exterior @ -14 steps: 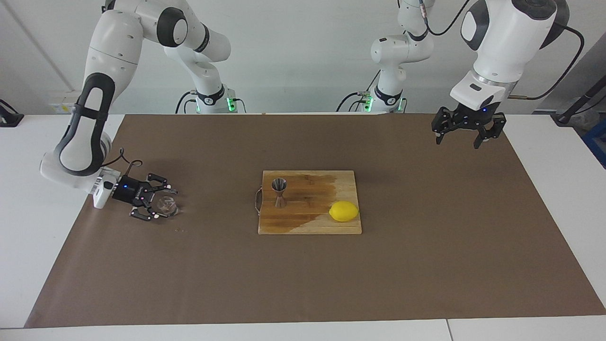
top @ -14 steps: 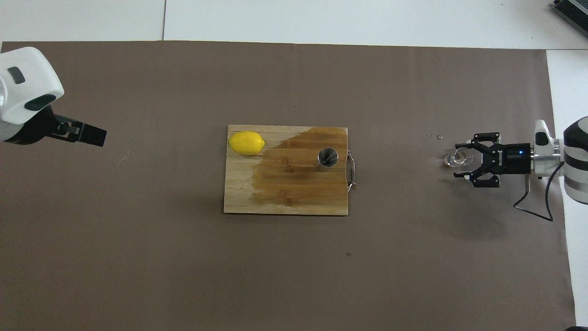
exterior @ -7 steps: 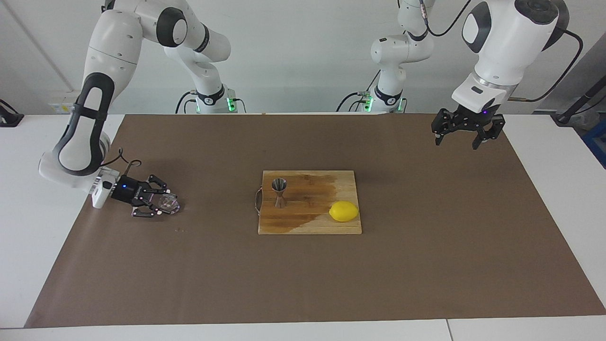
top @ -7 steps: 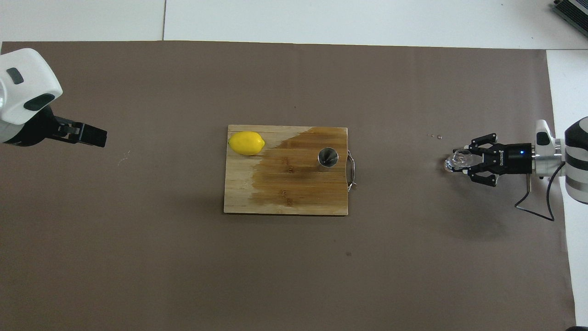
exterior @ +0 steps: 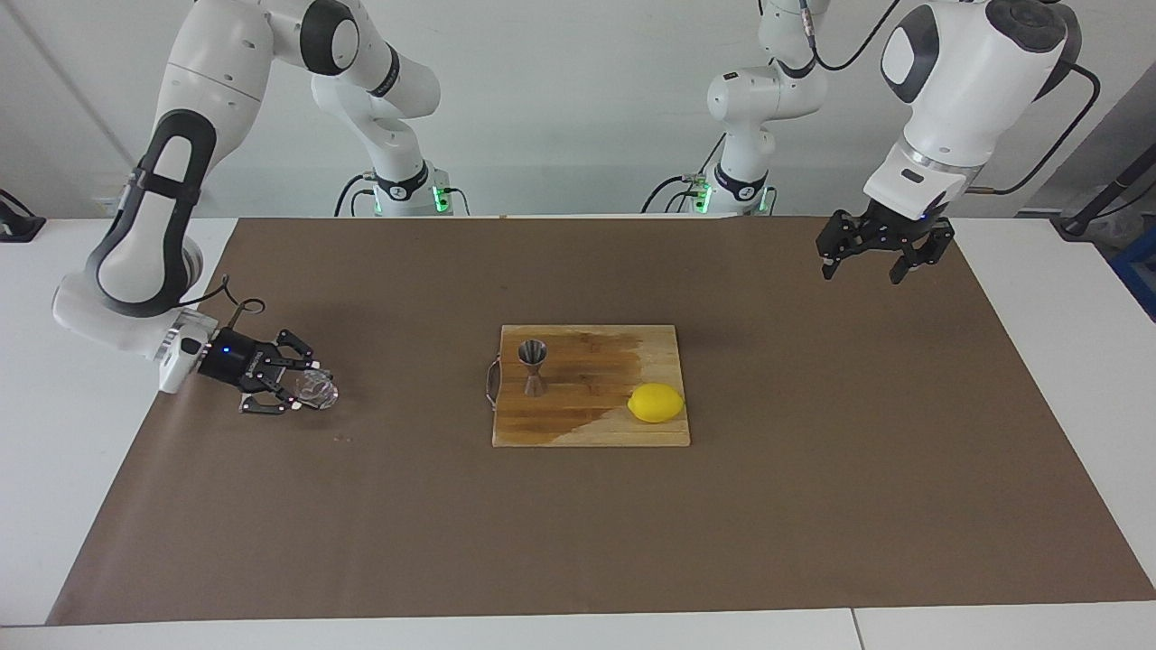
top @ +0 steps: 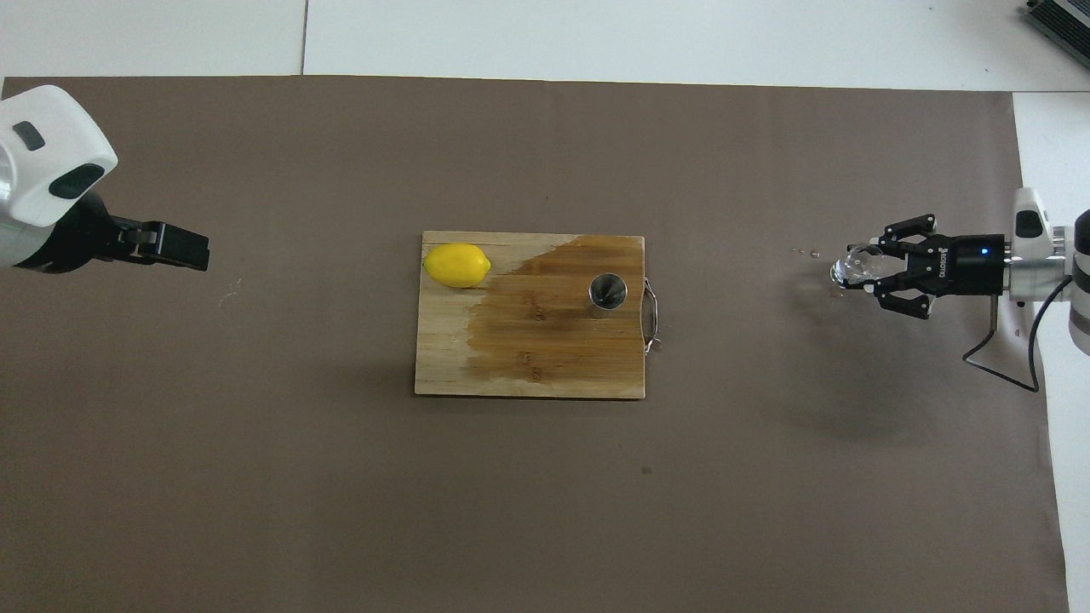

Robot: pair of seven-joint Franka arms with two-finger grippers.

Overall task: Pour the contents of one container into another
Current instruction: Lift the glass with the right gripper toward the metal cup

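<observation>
Glass cup (exterior: 318, 388), small and clear, is sitting between the jaws of the right gripper (exterior: 302, 391), which are clamped on it from the side at the right arm's end of the surface (exterior: 813, 506). The cup is being held clear of the brown mat. Judged from this layout, the pick-up step is done; the carry, the tilt over the receiving vessel and the pour itself are all remaining.

Steel jigger (exterior: 533, 366), hourglass-shaped, is standing upright on a wooden cutting board (exterior: 587, 424), well apart from the right jaws, toward the middle of the surface. Its upper cone is facing up and is unobstructed.

The left gripper (exterior: 871, 262) is hanging with its jaws apart over the mat at the left arm's end of the surface, holding nothing; that arm is waiting.

Surrounding items:
- A lemon (exterior: 656, 403) is lying on the same board, apart from the jigger and on the side of it away from the right jaws.
- A metal handle (exterior: 491, 384) is projecting from the board edge facing the right jaws.
- A dark damp-looking patch is covering much of the board around the jigger.
- A few small specks or droplets (top: 805, 252) are lying on the mat near the right jaws.

Nothing is standing on the mat between the right jaws and the jigger. The narrow jigger mouth is likely calling for accurate alignment.
</observation>
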